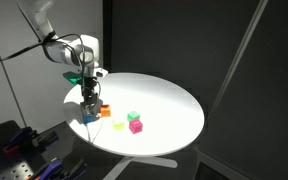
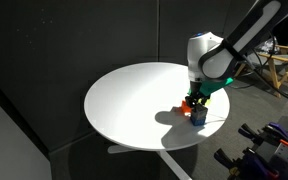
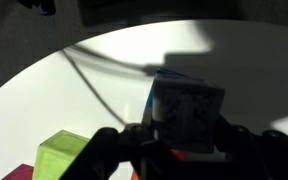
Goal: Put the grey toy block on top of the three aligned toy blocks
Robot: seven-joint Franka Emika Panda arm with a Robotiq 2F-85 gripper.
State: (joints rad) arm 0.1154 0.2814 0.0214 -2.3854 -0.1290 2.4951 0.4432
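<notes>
My gripper (image 1: 89, 98) hangs over the near-left edge of the round white table (image 1: 174, 110). In the wrist view the gripper (image 3: 184, 137) has its fingers half open on both sides of the grey toy block (image 3: 187, 115). A blue cube (image 1: 91, 117) lies just under it, and an orange cube (image 1: 105, 112) sits beside that. The three bright blocks stand close by: light green (image 1: 133, 116), magenta-pink (image 1: 136, 126) and pale yellow-green (image 1: 120, 124). The wrist view shows a green block (image 3: 64, 155) and a sliver of magenta (image 3: 19, 172) at lower left.
The gripper (image 2: 197, 100) and blue cube (image 2: 198, 115) sit near the table's edge (image 2: 134, 100). Dark curtains surround the table. Cluttered equipment (image 1: 14, 150) stands below the table edge, and a wooden frame (image 2: 282, 65) stands behind the arm.
</notes>
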